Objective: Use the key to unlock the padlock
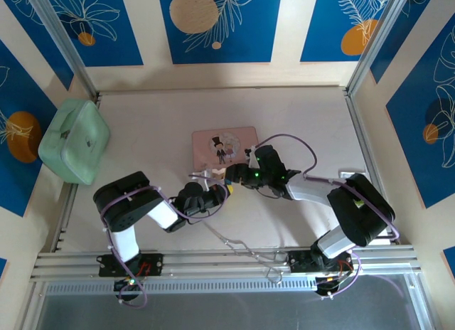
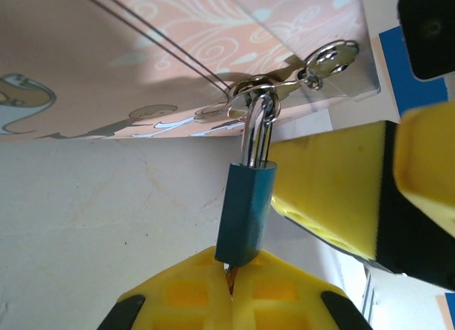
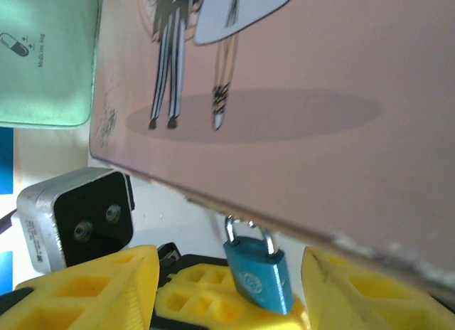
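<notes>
Top: at the tin's (image 1: 224,146) 6 o'clock edge, left gripper (image 1: 215,191) meets right gripper (image 1: 240,177).
Left wrist: the padlock (image 2: 245,216) hangs from the tin's hasp. The left gripper, at 6, pinches what looks like the key (image 2: 229,276).
Right wrist: the right gripper is spread, flanking the padlock without touching.
Turning an unbraced lock may swing it and slip the key.

Padlock (image 2: 245,216) bottom end in front of left fingers (image 2: 185,294); pink tin (image 3: 320,95) cut off by frame edge.
</notes>
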Available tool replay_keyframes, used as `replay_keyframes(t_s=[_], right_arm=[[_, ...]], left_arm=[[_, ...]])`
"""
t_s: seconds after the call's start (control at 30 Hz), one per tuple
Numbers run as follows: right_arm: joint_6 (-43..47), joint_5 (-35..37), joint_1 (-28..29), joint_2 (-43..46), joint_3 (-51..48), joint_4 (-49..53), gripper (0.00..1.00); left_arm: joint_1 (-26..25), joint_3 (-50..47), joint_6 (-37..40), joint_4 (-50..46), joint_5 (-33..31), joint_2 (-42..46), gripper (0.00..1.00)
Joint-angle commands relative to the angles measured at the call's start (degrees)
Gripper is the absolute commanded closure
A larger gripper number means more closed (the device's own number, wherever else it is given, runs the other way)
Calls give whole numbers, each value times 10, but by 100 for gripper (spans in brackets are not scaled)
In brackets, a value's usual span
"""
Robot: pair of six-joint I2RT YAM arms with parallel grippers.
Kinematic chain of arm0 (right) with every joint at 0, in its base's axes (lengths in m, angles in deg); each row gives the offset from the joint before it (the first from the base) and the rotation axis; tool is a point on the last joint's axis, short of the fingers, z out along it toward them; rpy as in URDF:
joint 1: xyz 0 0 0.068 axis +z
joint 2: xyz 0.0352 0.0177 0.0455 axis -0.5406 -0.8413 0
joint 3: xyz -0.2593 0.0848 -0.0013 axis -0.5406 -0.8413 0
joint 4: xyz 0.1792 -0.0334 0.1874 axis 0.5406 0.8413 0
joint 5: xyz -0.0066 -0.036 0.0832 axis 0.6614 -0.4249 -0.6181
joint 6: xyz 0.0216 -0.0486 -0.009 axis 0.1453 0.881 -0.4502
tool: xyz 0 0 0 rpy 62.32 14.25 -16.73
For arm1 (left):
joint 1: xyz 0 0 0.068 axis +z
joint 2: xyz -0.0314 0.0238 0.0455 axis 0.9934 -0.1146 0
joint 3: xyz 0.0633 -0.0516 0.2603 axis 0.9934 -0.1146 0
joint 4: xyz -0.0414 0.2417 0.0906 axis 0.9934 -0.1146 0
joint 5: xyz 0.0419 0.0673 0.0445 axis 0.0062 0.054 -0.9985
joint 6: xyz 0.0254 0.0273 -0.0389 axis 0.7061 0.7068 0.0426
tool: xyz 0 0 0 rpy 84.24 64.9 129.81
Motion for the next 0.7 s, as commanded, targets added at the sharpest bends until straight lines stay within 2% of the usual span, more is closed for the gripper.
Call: replay_keyframes(t_s=[0.0,0.27,0.67], right_arm=[[9,-21,-4,-13,-6,-10,45],[-6,-33,2,-35,-28,-59,46],[-14,-41,8,-55,-30,-73,61]], left_arm=[[8,4,-11,70,18,-8,100],[9,1,-14,63,27,-4,100],[13,-8,-11,56,31,3,100]])
